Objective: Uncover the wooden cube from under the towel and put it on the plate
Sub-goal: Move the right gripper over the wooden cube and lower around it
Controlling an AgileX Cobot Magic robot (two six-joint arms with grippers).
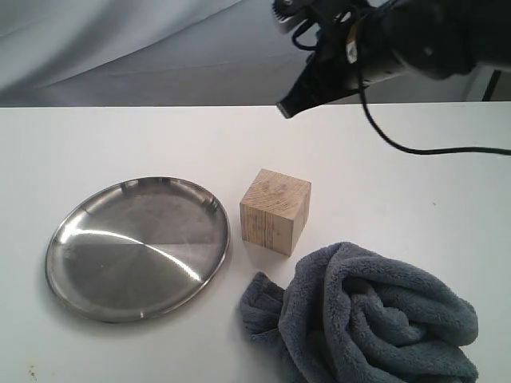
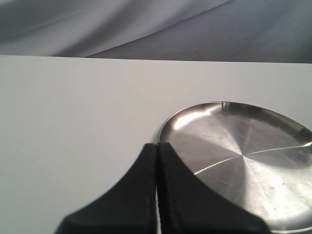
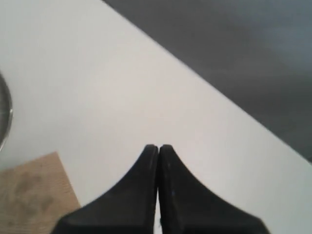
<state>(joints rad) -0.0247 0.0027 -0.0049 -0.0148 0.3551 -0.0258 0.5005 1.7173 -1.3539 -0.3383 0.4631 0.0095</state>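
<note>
Exterior view: towel (image 1: 375,319) bunched near-right, so cube (image 1: 275,211) sits exposed just right of plate (image 1: 120,255); uncover looks done. Right fingers (image 3: 139,195) together, high, far of cube; left fingers (image 2: 139,195) together by plate.

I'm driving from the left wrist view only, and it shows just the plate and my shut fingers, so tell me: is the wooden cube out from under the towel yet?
Observer: Yes. The wooden cube stands bare on the table, to the right of the plate in the exterior view, with a small gap between them.
Operator: Where is the towel?
Observer: The towel lies bunched in front of the cube and to its right, covering none of it.
Operator: Is the right gripper holding anything?
Observer: No. The right gripper is shut and empty, hanging above the table behind the cube.
</note>
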